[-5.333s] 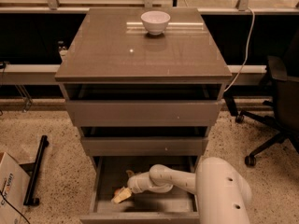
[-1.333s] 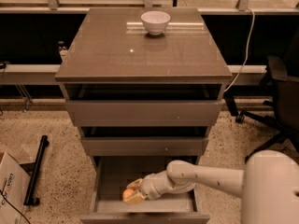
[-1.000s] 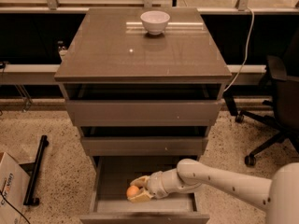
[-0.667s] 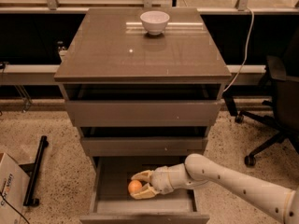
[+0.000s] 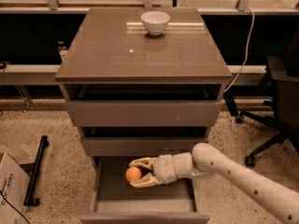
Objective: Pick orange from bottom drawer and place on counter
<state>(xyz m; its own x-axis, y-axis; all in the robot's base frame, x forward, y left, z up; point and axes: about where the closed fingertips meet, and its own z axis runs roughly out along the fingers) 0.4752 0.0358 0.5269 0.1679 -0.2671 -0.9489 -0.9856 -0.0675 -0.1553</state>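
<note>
The orange (image 5: 133, 174) is above the open bottom drawer (image 5: 140, 215), towards its left middle. My gripper (image 5: 133, 173) reaches over the drawer from the right, with one finger above and one below the orange. The fingers are closed on it and appear to hold it well above the drawer floor. My white arm (image 5: 243, 176) runs off to the lower right. The counter (image 5: 140, 55) is the glossy top of the cabinet, well above the gripper.
A white bowl (image 5: 155, 21) stands at the back of the counter. The top drawer (image 5: 142, 112) and middle drawer (image 5: 145, 146) jut out slightly above my arm. An office chair (image 5: 280, 101) stands right, a cardboard box (image 5: 9, 190) and black bar (image 5: 36, 171) left.
My arm has risen and still comes in from the right. The gripper closed around the orange, and the orange has been lifted up out of the drawer.
</note>
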